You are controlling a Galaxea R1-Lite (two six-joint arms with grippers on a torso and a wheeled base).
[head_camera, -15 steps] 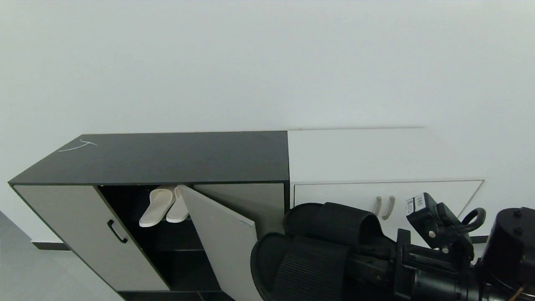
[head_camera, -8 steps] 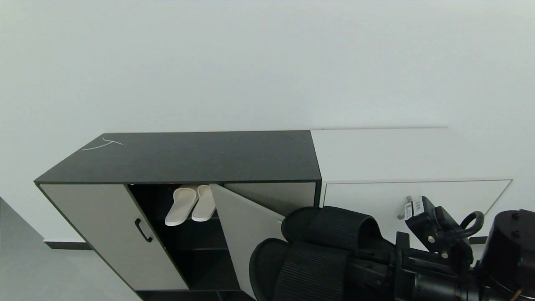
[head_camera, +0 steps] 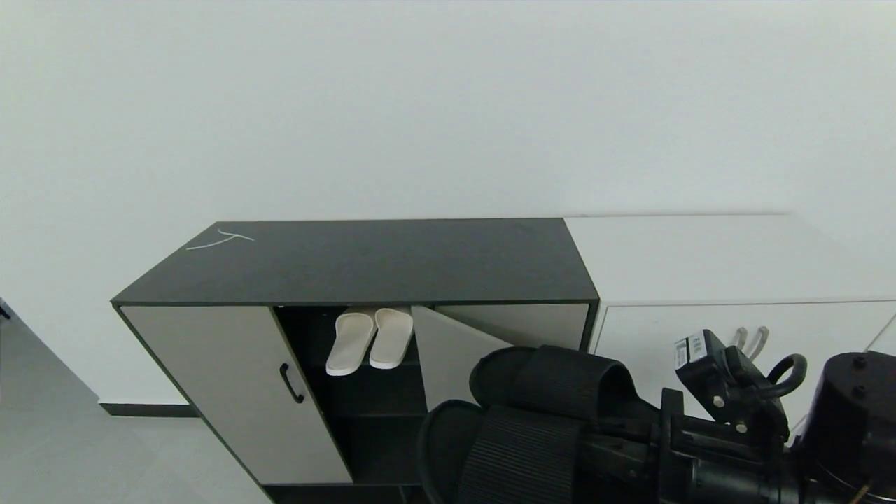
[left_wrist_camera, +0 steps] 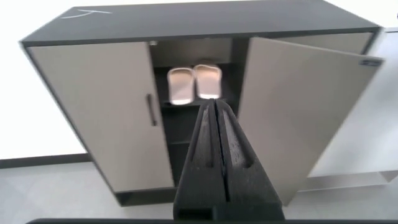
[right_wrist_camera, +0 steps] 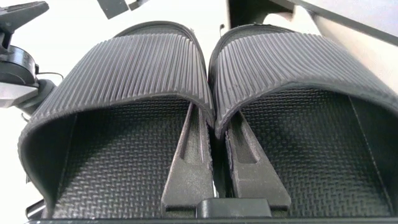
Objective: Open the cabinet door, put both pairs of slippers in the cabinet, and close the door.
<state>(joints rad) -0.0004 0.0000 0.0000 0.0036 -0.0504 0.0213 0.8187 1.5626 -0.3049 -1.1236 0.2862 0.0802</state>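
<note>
A pair of black ribbed slippers (head_camera: 539,413) hangs in front of the cabinet's lower right. My right gripper (right_wrist_camera: 213,115) is shut on the black slippers (right_wrist_camera: 205,106), one finger inside each, pinching their touching side walls. The black-topped cabinet (head_camera: 392,259) has its right grey door (head_camera: 448,357) swung open and its left door (head_camera: 231,378) closed. A pair of white slippers (head_camera: 371,339) lies on the upper shelf inside. My left gripper (left_wrist_camera: 214,106) is shut and empty, held out in front of the opening, below the white slippers (left_wrist_camera: 194,82) and beside the open door (left_wrist_camera: 298,112).
A white cabinet (head_camera: 700,259) with two closed doors adjoins the black one on the right. Lower shelves inside the open compartment look dark and bare. Grey floor (head_camera: 70,448) spreads to the left, and a plain wall stands behind.
The whole head picture has shifted, so the cabinet now shows farther right: the camera moved. The black slippers stay in my right gripper, at the same place in the picture.
</note>
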